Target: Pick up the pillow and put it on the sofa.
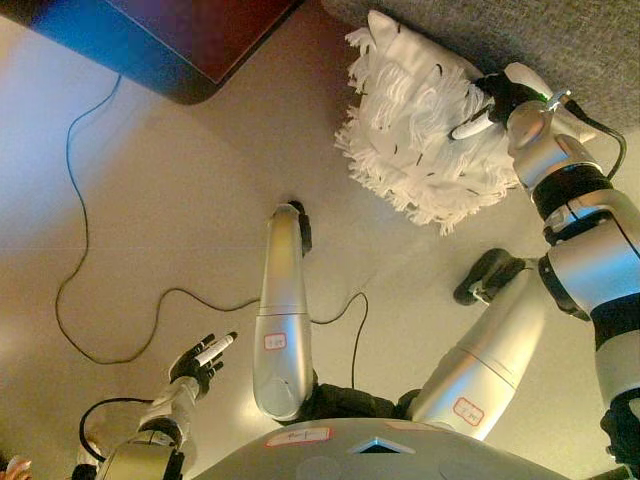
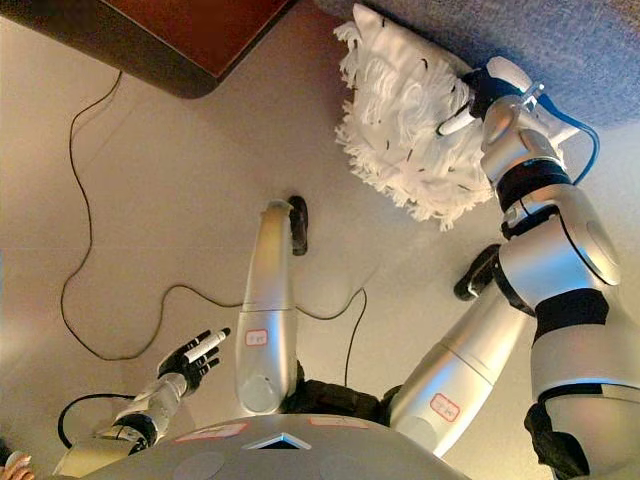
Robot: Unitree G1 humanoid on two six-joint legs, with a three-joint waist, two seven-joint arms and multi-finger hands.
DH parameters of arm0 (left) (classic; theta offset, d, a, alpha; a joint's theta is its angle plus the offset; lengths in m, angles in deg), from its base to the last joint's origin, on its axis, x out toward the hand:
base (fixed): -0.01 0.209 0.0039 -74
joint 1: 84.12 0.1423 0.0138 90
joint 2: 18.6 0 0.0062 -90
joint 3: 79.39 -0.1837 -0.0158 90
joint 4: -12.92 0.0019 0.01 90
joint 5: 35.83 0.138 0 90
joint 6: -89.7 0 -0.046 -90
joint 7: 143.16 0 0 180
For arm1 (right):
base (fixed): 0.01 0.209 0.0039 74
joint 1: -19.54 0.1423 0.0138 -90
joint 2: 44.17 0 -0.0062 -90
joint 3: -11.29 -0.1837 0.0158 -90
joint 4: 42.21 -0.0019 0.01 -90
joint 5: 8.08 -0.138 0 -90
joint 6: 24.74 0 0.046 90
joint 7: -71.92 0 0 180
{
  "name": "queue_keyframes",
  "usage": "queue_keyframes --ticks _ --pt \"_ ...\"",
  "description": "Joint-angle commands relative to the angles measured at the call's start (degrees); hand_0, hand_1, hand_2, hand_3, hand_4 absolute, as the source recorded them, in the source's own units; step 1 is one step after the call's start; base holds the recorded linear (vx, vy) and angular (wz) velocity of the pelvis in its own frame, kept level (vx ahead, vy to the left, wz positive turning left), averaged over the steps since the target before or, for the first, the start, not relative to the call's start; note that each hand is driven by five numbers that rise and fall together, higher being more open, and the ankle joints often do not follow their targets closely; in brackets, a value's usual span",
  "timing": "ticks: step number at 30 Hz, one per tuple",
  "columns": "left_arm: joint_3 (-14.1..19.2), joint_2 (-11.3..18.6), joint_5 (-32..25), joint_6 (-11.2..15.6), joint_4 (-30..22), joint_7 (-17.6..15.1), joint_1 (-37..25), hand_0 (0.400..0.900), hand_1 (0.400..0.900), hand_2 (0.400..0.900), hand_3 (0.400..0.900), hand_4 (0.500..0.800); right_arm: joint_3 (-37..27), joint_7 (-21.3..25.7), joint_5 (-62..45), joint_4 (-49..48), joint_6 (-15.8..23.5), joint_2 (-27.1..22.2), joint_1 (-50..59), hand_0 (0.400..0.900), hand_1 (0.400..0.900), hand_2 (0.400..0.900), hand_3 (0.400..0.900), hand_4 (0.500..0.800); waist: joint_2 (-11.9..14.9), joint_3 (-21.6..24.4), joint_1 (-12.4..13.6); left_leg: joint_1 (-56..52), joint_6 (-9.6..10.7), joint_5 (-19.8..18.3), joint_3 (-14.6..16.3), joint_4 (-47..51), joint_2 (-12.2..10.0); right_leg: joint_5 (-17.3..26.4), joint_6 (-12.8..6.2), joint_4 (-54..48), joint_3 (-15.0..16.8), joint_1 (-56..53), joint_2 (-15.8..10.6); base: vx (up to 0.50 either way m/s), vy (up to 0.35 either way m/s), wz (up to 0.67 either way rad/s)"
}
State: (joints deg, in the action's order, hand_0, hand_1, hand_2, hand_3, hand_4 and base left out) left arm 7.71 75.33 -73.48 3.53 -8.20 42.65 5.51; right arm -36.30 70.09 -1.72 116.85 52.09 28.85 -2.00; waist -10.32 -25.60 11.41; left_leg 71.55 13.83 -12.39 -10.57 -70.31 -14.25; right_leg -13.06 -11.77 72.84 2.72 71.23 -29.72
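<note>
A white shaggy pillow (image 1: 425, 140) leans against the front edge of the grey sofa (image 1: 580, 35) at the upper right, its fringe hanging over the beige floor. My right hand (image 1: 497, 103) is on the pillow's upper right side, its dark fingers open against the fringe and one white-tipped finger lying across it. My left hand (image 1: 202, 358) hangs low at the lower left, far from the pillow, with its fingers relaxed and nothing in them.
A dark piece of furniture with a red-brown top (image 1: 200, 35) fills the upper left. Beige floor (image 1: 160, 200) lies between it and the sofa. A person's fingertips (image 1: 12, 467) show in the bottom left corner.
</note>
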Motion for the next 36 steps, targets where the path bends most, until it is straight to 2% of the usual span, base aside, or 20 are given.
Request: queue_keyframes --ticks 1,7,12,13,14,15,19,26,31,36 --pt "0.42 7.15 -3.99 0.26 0.18 0.32 4.03 0.900 0.900 0.900 0.900 0.800 -1.80 -1.12 -0.77 -2.75 1.64 -0.91 5.28 0.900 0.900 0.900 0.900 0.800 -2.35 -4.19 2.00 -3.03 -2.61 -1.57 -1.15 2.20 -2.12 2.60 0.26 -3.73 5.76 1.53 -1.94 -0.06 -0.011 0.06" --pt "2.77 8.26 -6.10 1.57 1.47 0.70 5.12 0.900 0.900 0.900 0.900 0.800 -1.54 -1.76 -0.69 -1.73 1.99 0.11 6.28 0.900 0.900 0.900 0.900 0.800 -3.27 -4.19 2.51 1.25 -2.70 -1.96 -1.94 -0.72 -1.78 1.39 0.75 -0.34 6.83 5.85 -1.86 -0.04 0.010 0.01" --pt "3.94 9.78 -7.44 1.33 2.16 1.82 4.36 0.900 0.900 0.900 0.900 0.800 -0.94 -2.45 -0.71 -0.06 3.40 1.09 7.44 0.900 0.900 0.900 0.900 0.800 -3.81 -4.19 2.75 4.47 -2.86 -2.70 -2.78 -3.78 -1.32 0.59 1.14 2.46 7.90 9.14 -1.84 -0.04 -0.003 0.02" --pt "4.19 10.06 -7.55 1.35 2.28 2.26 4.28 0.900 0.900 0.900 0.900 0.800 -0.70 -3.03 -0.76 0.05 3.50 1.13 7.64 0.771 0.771 0.771 0.771 0.722 -3.88 -4.19 2.75 5.10 -2.88 -2.94 -3.01 -4.50 -1.33 0.40 1.22 3.14 8.24 9.83 -1.87 -0.03 -0.002 0.02" --pt "4.31 10.21 -7.51 1.46 2.35 2.49 4.25 0.900 0.900 0.900 0.900 0.800 -0.61 -3.24 -0.69 0.12 3.68 1.12 7.68 0.463 0.463 0.463 0.463 0.538 -3.89 -4.19 2.74 5.49 -2.87 -3.09 -3.19 -4.97 -1.34 0.29 1.28 3.51 8.47 10.25 -1.87 -0.03 -0.004 0.01" --pt "4.42 10.33 -7.71 1.51 2.41 2.74 4.25 0.900 0.900 0.900 0.900 0.800 -0.48 -4.01 -0.62 0.15 3.75 1.15 7.68 0.400 0.400 0.400 0.400 0.500 -3.88 -4.19 2.75 6.01 -2.85 -3.24 -3.44 -5.50 -1.34 0.21 1.33 3.94 8.77 10.85 -1.86 -0.04 -0.002 -0.01" --pt "4.84 10.54 -8.27 1.44 2.52 2.90 4.27 0.900 0.900 0.900 0.900 0.800 -0.42 -6.25 -1.53 0.34 4.32 1.20 7.56 0.400 0.400 0.400 0.400 0.500 -3.93 -4.19 2.72 7.56 -2.81 -3.87 -4.04 -7.37 -1.68 -0.29 1.50 6.13 9.96 13.15 -1.83 -0.04 0.004 -0.01" --pt "5.40 10.85 -9.11 1.32 3.05 2.08 4.93 0.900 0.900 0.900 0.900 0.800 -0.74 -4.19 -0.82 0.03 6.70 1.30 7.27 0.400 0.400 0.400 0.400 0.500 -4.18 -4.19 2.58 9.57 -2.27 -4.32 -5.22 -10.25 -2.18 -1.22 1.57 9.78 12.15 15.39 -1.69 -0.01 0.005 -0.02" --pt "5.52 10.48 -9.42 1.71 2.51 2.68 4.48 0.900 0.900 0.900 0.900 0.800 -1.15 -2.93 -1.06 -0.96 6.48 1.92 6.83 0.400 0.400 0.400 0.400 0.500 -3.44 -4.19 2.58 8.09 -2.13 -3.97 -4.87 -8.98 -2.82 -1.70 1.61 9.29 10.89 14.16 -1.90 -0.01 -0.023 -0.01" --pt "5.48 9.59 -7.58 3.30 1.24 3.39 4.46 0.900 0.900 0.900 0.900 0.800 -2.27 -2.11 -1.13 -2.19 6.90 1.49 5.62 0.400 0.400 0.400 0.400 0.500 -2.28 -4.19 2.57 2.58 -2.02 -2.55 -3.26 -4.08 -3.84 -0.90 1.24 4.78 7.49 8.65 -2.85 0.00 -0.051 -0.03"
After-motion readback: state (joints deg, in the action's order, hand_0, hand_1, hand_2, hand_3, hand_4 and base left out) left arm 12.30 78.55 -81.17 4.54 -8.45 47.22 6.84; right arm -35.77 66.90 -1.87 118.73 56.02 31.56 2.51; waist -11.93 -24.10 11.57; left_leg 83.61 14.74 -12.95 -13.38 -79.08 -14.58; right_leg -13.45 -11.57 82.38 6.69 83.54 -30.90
